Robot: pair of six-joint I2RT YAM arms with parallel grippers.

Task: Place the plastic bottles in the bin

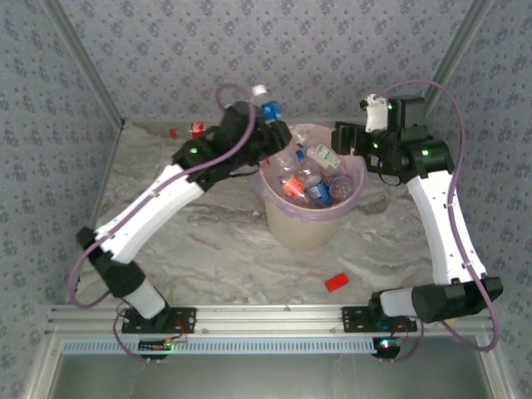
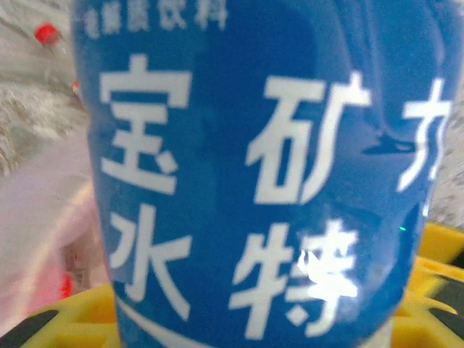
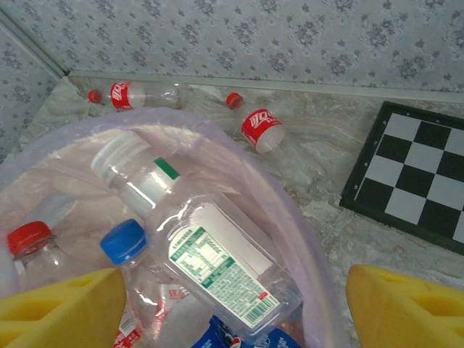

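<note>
The left gripper [image 1: 259, 125] is clamped on a blue-labelled bottle [image 1: 268, 106], its yellow fingers [image 2: 438, 250] pressed against the label. The bottle stands roughly upright, white cap up, just outside the far-left rim of the bin [image 1: 303, 233]. The bin's mouth lies to this gripper's right and nearer the arm bases. The right gripper [image 1: 349, 140] hangs spread over the opposite rim, holding nothing. 2 red-labelled bottles [image 3: 264, 130] lie along the back wall, nearer the left arm.

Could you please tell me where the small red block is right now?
In the top view the red block lies on the table, right of centre, between the bin and the right arm's base.
</note>
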